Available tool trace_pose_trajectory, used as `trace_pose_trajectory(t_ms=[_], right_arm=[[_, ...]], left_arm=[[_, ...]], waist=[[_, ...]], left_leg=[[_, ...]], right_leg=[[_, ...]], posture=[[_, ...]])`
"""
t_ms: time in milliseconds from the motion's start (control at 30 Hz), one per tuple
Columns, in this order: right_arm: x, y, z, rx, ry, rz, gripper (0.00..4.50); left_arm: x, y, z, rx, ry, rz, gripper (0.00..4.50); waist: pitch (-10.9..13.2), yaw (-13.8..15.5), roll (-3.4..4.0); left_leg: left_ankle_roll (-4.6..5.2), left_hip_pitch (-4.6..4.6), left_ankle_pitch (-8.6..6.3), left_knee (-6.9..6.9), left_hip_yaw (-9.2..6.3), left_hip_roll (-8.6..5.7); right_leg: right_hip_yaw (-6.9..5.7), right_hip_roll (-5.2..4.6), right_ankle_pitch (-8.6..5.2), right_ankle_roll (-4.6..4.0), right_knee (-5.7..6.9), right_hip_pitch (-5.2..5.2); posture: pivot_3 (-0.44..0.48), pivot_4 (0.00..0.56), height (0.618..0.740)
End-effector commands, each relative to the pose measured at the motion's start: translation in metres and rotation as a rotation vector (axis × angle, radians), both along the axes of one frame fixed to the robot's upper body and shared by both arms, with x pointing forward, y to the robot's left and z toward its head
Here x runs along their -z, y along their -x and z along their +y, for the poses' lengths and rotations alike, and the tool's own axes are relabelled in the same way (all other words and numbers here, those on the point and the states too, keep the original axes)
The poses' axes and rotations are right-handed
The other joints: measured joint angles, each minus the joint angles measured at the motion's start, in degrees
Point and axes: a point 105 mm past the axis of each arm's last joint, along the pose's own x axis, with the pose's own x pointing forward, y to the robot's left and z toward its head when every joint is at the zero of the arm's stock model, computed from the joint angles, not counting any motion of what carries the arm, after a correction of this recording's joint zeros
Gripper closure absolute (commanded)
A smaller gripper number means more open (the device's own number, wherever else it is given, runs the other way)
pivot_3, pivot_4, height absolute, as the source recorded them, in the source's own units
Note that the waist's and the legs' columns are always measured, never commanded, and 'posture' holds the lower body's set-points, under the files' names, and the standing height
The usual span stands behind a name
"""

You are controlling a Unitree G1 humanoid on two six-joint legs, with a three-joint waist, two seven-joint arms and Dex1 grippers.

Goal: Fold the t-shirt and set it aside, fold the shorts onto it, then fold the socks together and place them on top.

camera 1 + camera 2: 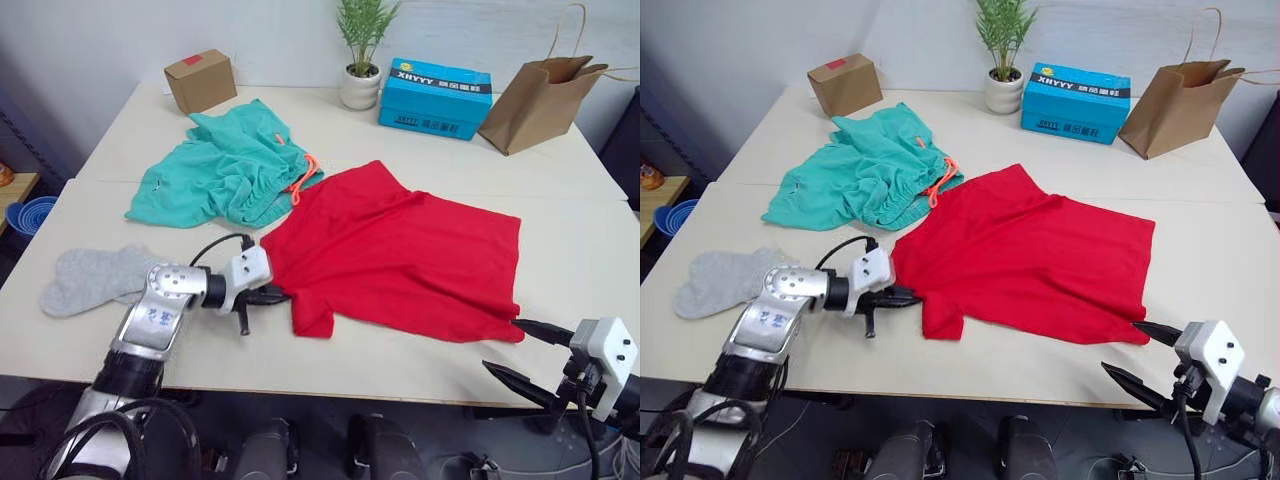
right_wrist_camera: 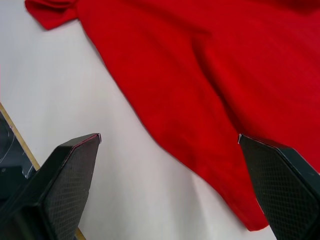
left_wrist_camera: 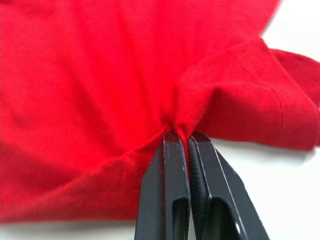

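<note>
Nearest the robot, the right gripper (image 1: 522, 350) hangs at the front edge of the surface (image 1: 400, 375) with its two fingers spread wide and nothing between them, the upper fingertip just beside the near right corner of the t-shirt (image 1: 400, 255); in the right wrist view that red hem corner lies between and just beyond the open fingers, so this arm looks best placed for that corner. A little further in, on the robot's left, the left gripper (image 1: 272, 295) is clamped narrowly on a pinch of red cloth at the t-shirt's near left edge, by the sleeve (image 1: 312, 315), as the left wrist view shows with fabric bunched up between the closed fingers. The t-shirt lies spread flat, its long axis running roughly left to right across the surface between the two grippers, so the fold probably turns on both near corners being carried together. Left of the left arm are the socks (image 1: 90, 278), which appear to be two grey ones overlapping, though the count is hard to confirm. Beyond them lie one pair of shorts (image 1: 225, 170), crumpled, touching the t-shirt's far left edge. At the back stand one small cardboard box (image 1: 200, 80), one potted plant (image 1: 362, 60), one blue box (image 1: 437, 97) and one paper bag (image 1: 540, 100).
</note>
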Motion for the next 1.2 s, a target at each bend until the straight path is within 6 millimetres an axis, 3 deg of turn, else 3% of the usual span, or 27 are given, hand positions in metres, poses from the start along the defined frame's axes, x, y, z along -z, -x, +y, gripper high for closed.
trace_pose_trajectory(t_ms=[33,100,233,300,433,567,667,900,1033,1200], right_arm=[[-0.003,0.001,0.001,-0.038,0.019,0.014,0.0],[-0.005,0.002,0.002,-0.056,0.016,0.031,0.0],[-0.012,0.005,0.004,-0.096,-0.016,0.1,0.0],[-0.014,0.008,0.004,-0.125,-0.012,0.137,0.0],[-0.015,0.01,0.005,-0.143,-0.011,0.158,0.0],[-0.016,0.011,0.008,-0.156,-0.028,0.168,0.0],[-0.015,0.012,0.01,-0.166,-0.033,0.183,0.0],[-0.014,0.015,0.01,-0.148,-0.034,0.192,0.0],[-0.012,0.017,0.009,-0.132,-0.046,0.19,0.0],[-0.01,0.019,0.008,-0.129,-0.053,0.192,0.0]], left_arm=[[-0.011,0.009,0.004,0.067,0.009,-0.055,4.23],[-0.017,0.014,0.008,0.135,0.004,-0.048,3.83],[-0.03,0.031,0.016,0.281,-0.026,0.103,2.57],[-0.039,0.036,0.012,0.359,-0.036,0.131,1.94],[-0.048,0.032,-0.018,0.473,0.003,0.086,0.7],[-0.042,0.032,-0.05,0.576,0.019,0.103,0.7],[-0.032,0.03,-0.063,0.611,-0.022,0.145,0.7],[-0.02,0.014,-0.065,0.608,-0.07,0.123,0.7],[-0.011,0.01,-0.057,0.619,-0.141,0.134,0.7],[-0.012,0.004,-0.064,0.613,-0.117,0.112,0.7]], waist=[[0.0,0.19,0.0],[0.0,0.38,0.0],[0.0,0.89,0.0],[0.0,1.04,0.02],[0.0,1.64,0.01],[0.0,1.75,0.0],[0.01,1.55,0.0],[0.01,1.15,-0.01],[0.01,1.29,-0.02],[0.01,1.35,-0.02]], left_leg=[[0.06,0.0,-0.04,0.01,0.0,0.0],[0.08,-0.01,-0.06,0.02,-0.01,0.0],[0.07,-0.03,-0.05,0.02,-0.01,0.0],[0.08,-0.05,-0.06,0.02,-0.01,0.0],[0.1,-0.12,-0.05,0.1,-0.08,-0.03],[0.14,-0.2,-0.06,0.19,-0.05,-0.05],[0.15,-0.21,-0.06,0.25,-0.05,-0.06],[0.18,-0.16,-0.07,0.24,-0.06,-0.04],[0.18,-0.22,-0.08,0.31,-0.08,-0.04],[0.25,-0.23,-0.12,0.33,-0.09,-0.04]], right_leg=[[0.0,-0.01,0.0,0.0,0.0,0.0],[-0.01,-0.01,0.0,-0.01,0.0,0.0],[-0.02,-0.01,-0.01,-0.03,-0.03,-0.02],[-0.03,-0.02,-0.01,-0.04,-0.07,-0.02],[-0.1,-0.05,-0.01,-0.04,-0.15,0.03],[-0.11,-0.04,0.0,-0.01,-0.16,0.05],[-0.14,-0.02,0.0,0.0,-0.11,0.05],[-0.14,0.02,0.0,0.0,-0.03,0.03],[-0.15,0.01,0.0,0.0,-0.07,0.03],[-0.15,-0.01,0.0,0.0,-0.08,0.04]], posture=[[0.0,0.15,0.74],[0.0,0.15,0.74],[0.0,0.15,0.74],[0.0,0.15,0.74],[0.0,0.15,0.74],[0.0,0.15,0.74],[0.0,0.15,0.74],[0.0,0.15,0.74],[0.0,0.15,0.74],[0.0,0.15,0.74]])
